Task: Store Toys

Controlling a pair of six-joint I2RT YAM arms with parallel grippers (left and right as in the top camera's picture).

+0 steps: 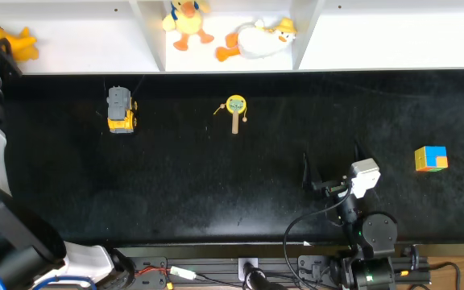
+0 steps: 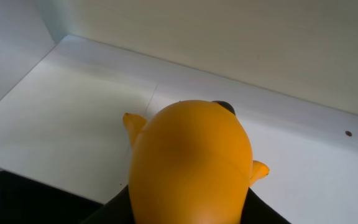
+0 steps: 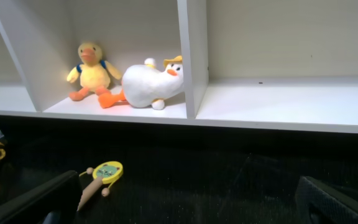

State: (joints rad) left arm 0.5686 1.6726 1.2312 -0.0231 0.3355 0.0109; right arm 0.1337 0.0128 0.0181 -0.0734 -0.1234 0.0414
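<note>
Orange toy [image 2: 191, 165] sits closest to the left wrist camera. The left end effector [image 1: 1, 50] is clamped on it, its dark fingers hugging both sides. The toy is in the left compartment of the white shelf [image 1: 393, 36], which runs along the far edge of the black bench [image 1: 216, 185], and it is over the compartment's white floor, near its left wall.

On the bench, a yellow and grey truck [image 1: 121, 109] stands left of centre, just near of the shelf front. A small rattle [image 1: 235, 109] with a wooden handle lies near the middle, its round head towards the shelf. A coloured cube [image 1: 431, 159] sits far to the right, well apart from the others. The right end effector [image 1: 331, 167] is at the near right with its fingers spread wide and nothing between them. It faces the shelf, and the rattle lies on the bench between it and the middle compartment.

In the middle compartment, a yellow duck [image 1: 188, 20] sits upright on the left. A white bird [image 1: 260, 39] lies on its side to the right, touching the duck's feet and close to the right divider.
</note>
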